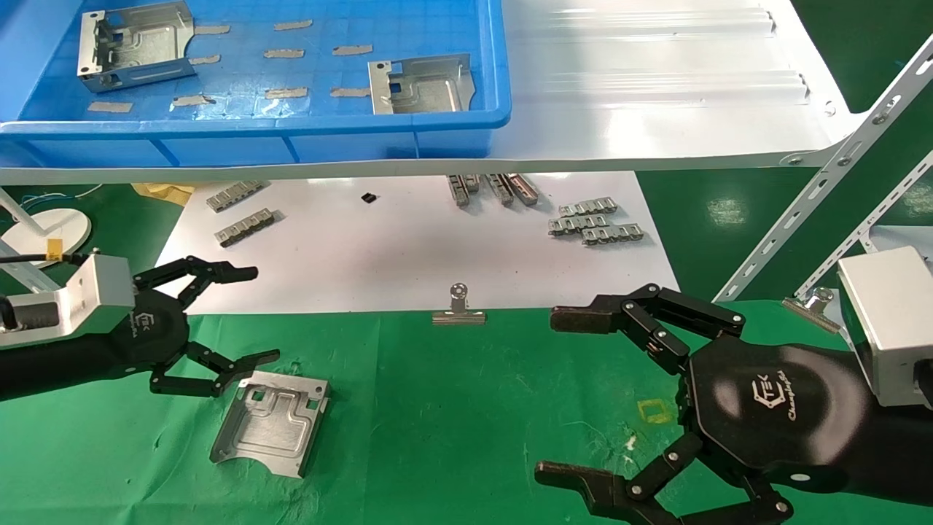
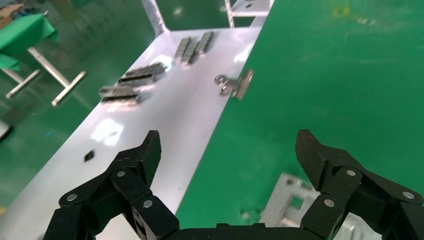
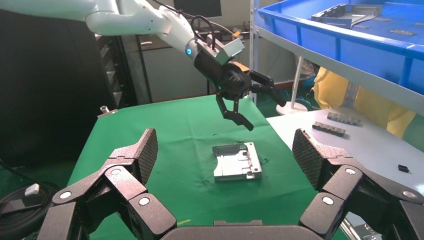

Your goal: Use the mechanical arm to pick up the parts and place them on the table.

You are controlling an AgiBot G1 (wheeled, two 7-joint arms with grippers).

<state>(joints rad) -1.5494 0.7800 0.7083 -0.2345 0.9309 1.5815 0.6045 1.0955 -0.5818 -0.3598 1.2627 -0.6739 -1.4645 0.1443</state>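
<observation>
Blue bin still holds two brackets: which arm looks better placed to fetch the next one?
Probably left. The left gripper is open and empty beside the bracket on the cloth, below the bin's near-left bracket. The right gripper, also open, sits farther right.

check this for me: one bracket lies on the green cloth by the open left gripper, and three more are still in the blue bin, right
Not quite. The blue bin holds two brackets, not three: one at its far left and one near its front right, as the head view shows. The rest stands: one bracket lies on the green cloth beside the open left gripper.
</observation>
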